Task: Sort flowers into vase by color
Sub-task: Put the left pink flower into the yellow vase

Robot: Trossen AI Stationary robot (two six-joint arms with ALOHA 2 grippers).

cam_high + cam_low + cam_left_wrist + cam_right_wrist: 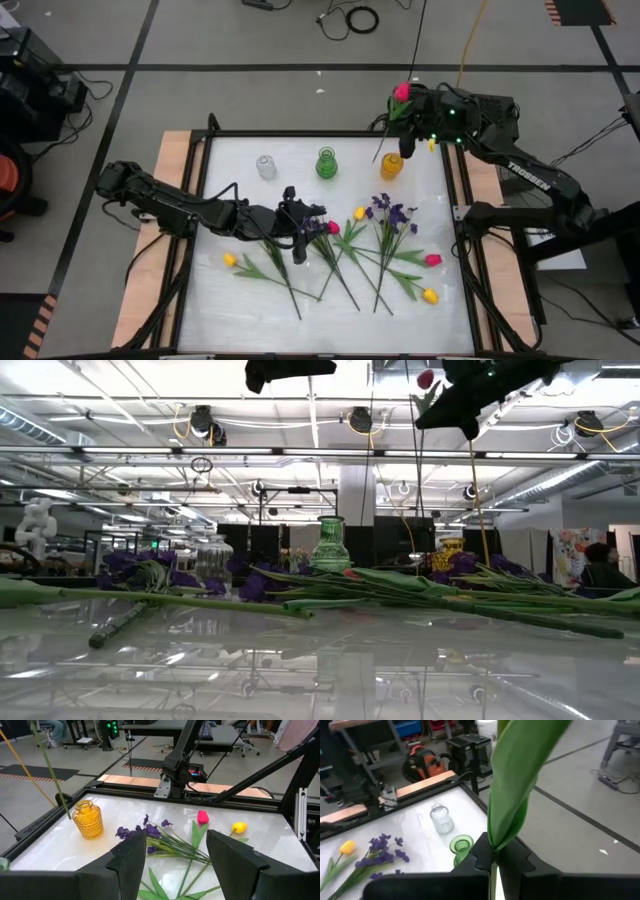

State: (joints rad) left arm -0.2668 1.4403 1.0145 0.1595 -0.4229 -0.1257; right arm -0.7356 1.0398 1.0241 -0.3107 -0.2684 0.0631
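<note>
Several flowers lie flat on the white table (250,200): yellow tulips (230,260), pink-red tulips (432,260) and purple blossoms (395,213). A clear vase (265,166), a green vase (327,163) and an amber-yellow vase (391,166) stand in a row at the far side. My right gripper (407,118) is raised over the far right edge, beyond the amber-yellow vase, shut on a pink-red tulip (401,92). My left gripper (305,225) hangs open above the flowers at mid-table, with nothing between its fingers (132,860). My right gripper pinches the pink-red tulip's thin stem (493,879) between its two fingers, right where a broad green leaf (520,780) rises from it. The flower is lifted clear and stands roughly upright, bud up. The lower stem (50,765) hangs slanting down, ending beside the amber-yellow vase (88,820).
Black rails (330,133) frame the table, with wooden strips (170,200) along the left and right edges. There is bare table near the left edge and in front of the clear vase. Cables lie on the floor (360,18) beyond the far edge.
</note>
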